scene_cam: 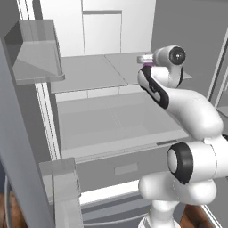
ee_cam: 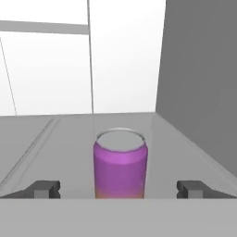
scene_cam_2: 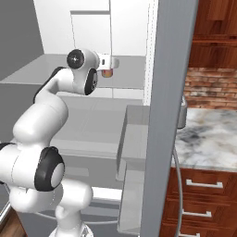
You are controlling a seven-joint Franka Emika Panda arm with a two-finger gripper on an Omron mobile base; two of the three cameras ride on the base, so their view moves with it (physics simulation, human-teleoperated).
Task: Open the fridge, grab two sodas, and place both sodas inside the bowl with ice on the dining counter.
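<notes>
1. Left base view: white arm rises from lower right and reaches forward into the open fridge (scene_cam: 102, 116). White interior w/ grey shelves; door w/ bin swung out at left. Gripper (scene_cam: 145, 62) sits at the far end of the arm, over the right part of an upper shelf. A sliver of purple soda can (scene_cam: 146, 66) peeks out just below the hand. Fingers mostly hidden by the wrist here, can't tell spread from this angle.

2. Right base view: arm comes up from lower left; gripper (scene_cam_2: 109, 65) points right, deep in the fridge (scene_cam_2: 92, 125). Can's orange-tan base (scene_cam_2: 107, 72) shows just under the hand. Open fridge door edge stands near, centre-right. Beyond it, marble counter (scene_cam_2: 208, 134) w/ wood drawers and a brick wall at right.

3. Hand view: purple can (ee_cam: 120, 169) stands upright on the grey shelf, near the fridge's right wall, silver top visible. Two dark fingertips (ee_cam: 44, 189) spread wide, one each side of the can, both apart from it, not touching.
</notes>
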